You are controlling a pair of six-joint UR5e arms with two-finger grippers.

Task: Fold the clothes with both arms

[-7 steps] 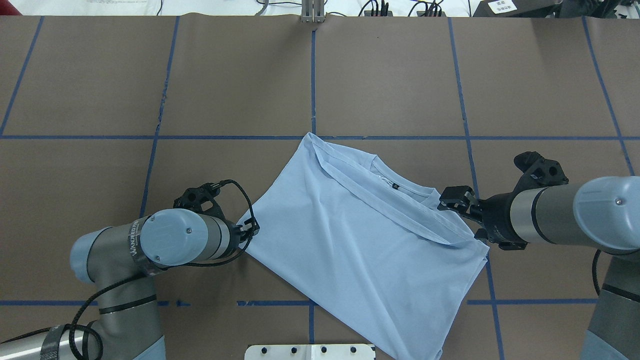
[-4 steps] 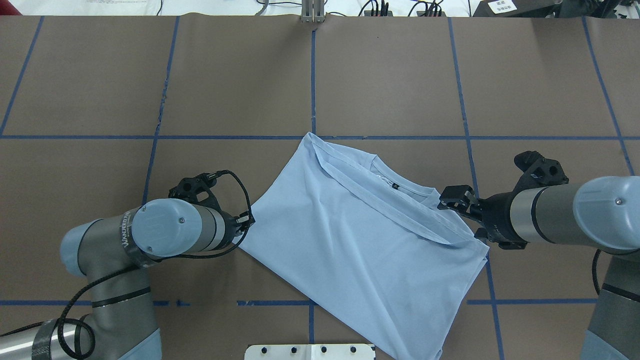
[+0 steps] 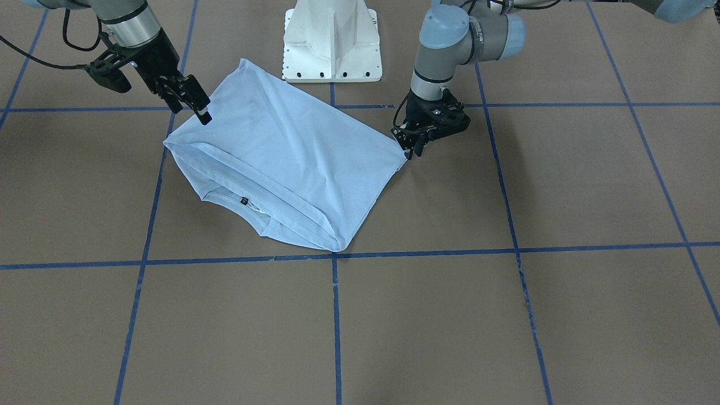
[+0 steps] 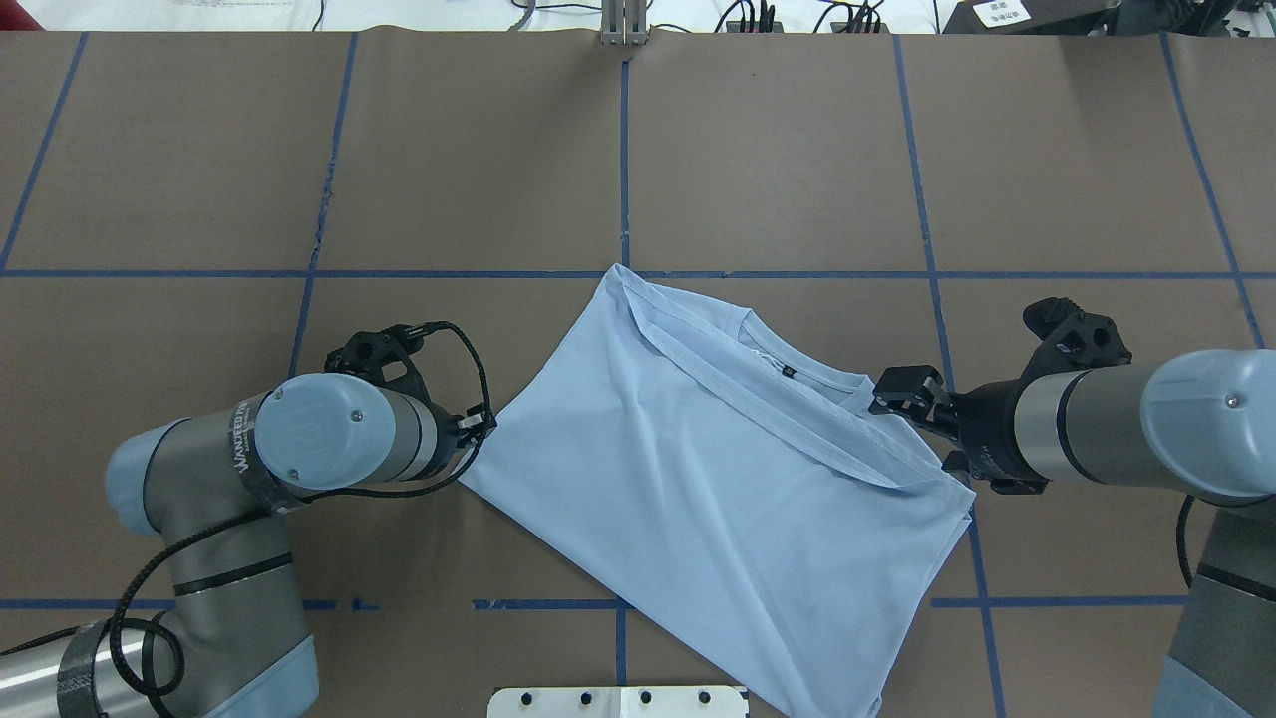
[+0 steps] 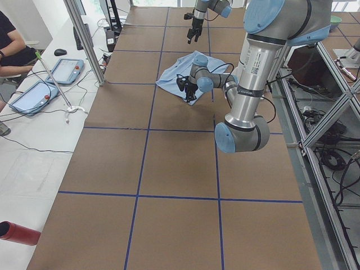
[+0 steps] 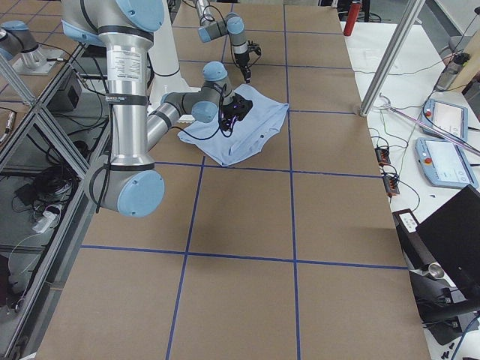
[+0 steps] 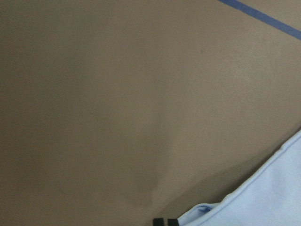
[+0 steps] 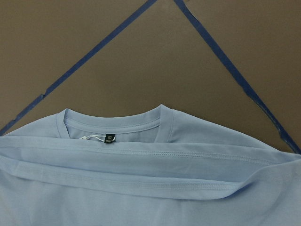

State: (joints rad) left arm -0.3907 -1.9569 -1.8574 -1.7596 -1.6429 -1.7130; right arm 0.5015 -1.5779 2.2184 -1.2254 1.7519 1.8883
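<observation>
Plainly, the shirt [image 4: 698,479] lies part-folded and askew on the surface [image 4: 449,150], midway along the robot's edge, with its collar [image 8: 117,123] peeking past the folded-over hem. The left claw [image 3: 413,149] is nearly shut beside its pointed side corner, which lies loose. Once that is gripped, a hard tug could, I judge, drag the whole stack and spoil the fold, or the thin corner could slip free. The right claw [image 3: 199,109] hovers at the opposite side, by the collar, wide open. Unless it grips, nothing anchors that side.
</observation>
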